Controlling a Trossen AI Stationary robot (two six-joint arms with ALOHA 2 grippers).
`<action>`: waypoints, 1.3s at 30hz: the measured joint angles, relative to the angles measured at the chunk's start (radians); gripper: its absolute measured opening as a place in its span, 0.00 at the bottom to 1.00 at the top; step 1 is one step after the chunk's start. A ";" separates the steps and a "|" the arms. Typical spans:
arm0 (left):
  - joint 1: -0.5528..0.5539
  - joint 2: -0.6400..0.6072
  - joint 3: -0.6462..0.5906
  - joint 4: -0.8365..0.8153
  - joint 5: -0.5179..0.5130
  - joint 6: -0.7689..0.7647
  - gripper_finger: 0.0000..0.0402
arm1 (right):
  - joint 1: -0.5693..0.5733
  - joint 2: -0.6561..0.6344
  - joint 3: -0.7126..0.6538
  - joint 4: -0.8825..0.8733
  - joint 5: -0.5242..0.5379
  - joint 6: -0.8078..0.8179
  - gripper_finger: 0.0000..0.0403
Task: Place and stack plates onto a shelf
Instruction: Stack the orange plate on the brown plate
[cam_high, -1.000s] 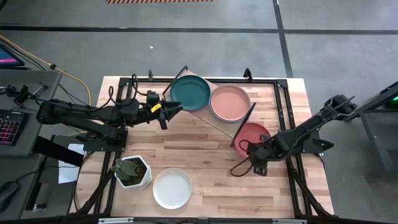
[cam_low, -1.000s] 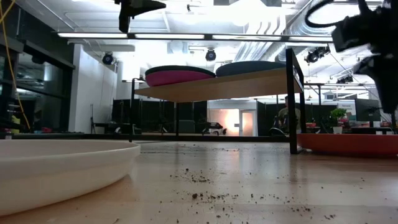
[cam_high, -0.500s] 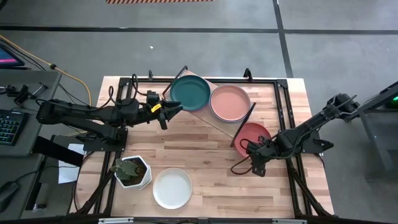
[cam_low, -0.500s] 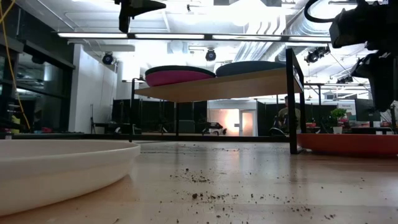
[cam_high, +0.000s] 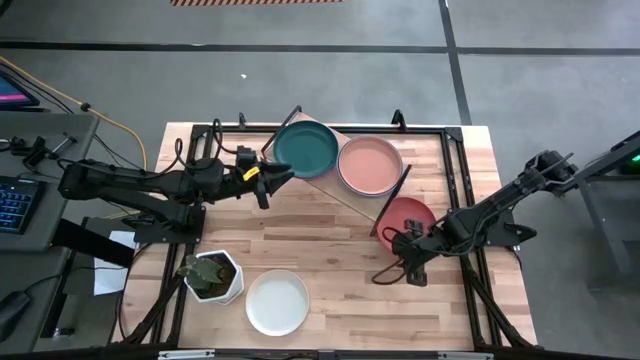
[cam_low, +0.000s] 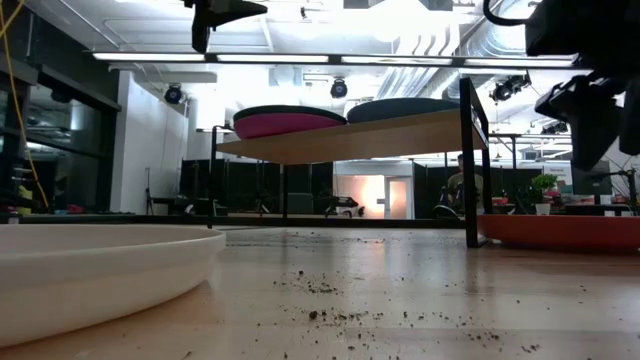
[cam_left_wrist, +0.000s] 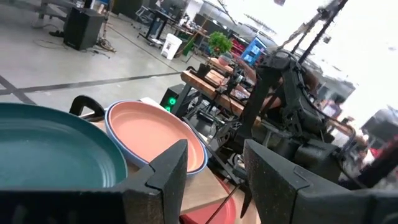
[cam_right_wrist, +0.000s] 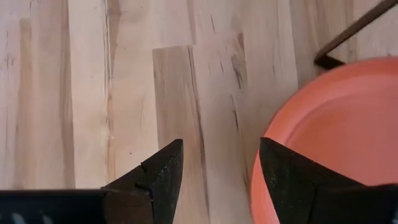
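Right two-finger gripper (cam_high: 403, 243): dark, fingers apart and holding nothing, above bare tabletop just beside the near-left rim of the coral red round plate (cam_high: 406, 221); same coral plate at one edge of the right wrist view, bare boards between the finger tips. Coral red round plate: flat on the light wooden slatted tabletop (cam_high: 330, 240), right side, close to the shelf's black end leg. Left two-finger gripper (cam_high: 268, 176): dark, fingers spread and empty, raised just beside the left rim of the dark green round plate (cam_high: 305, 149). Light wooden rectangular shelf on thin black metal legs (cam_high: 350, 200): set at a slant across the far middle of the table; two stacks on its board. Dark green round plate: top of the left stack, over a magenta round plate (cam_low: 285, 125) seen from the low view. Dusty pink round plate (cam_high: 370, 165): top of the right stack, over a blue round plate (cam_left_wrist: 200, 155) showing only as a rim. White round plate (cam_high: 277, 302): on the tabletop at the near edge, well apart from the shelf. White hexagonal pot with green plant (cam_high: 212, 276): just left of the white plate. Scattered dark crumbs (cam_low: 330, 315): on the tabletop in the low view.
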 joint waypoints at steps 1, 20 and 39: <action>0.000 0.000 0.000 -0.001 0.014 0.021 0.37 | 0.000 0.001 0.000 0.004 0.001 -0.011 0.48; -0.041 0.000 0.000 -0.069 0.107 0.279 0.37 | 0.005 0.185 -0.001 0.018 0.077 0.018 0.48; -0.040 0.000 0.000 -0.074 0.103 0.313 0.37 | 0.005 0.293 -0.001 0.020 0.079 0.046 0.48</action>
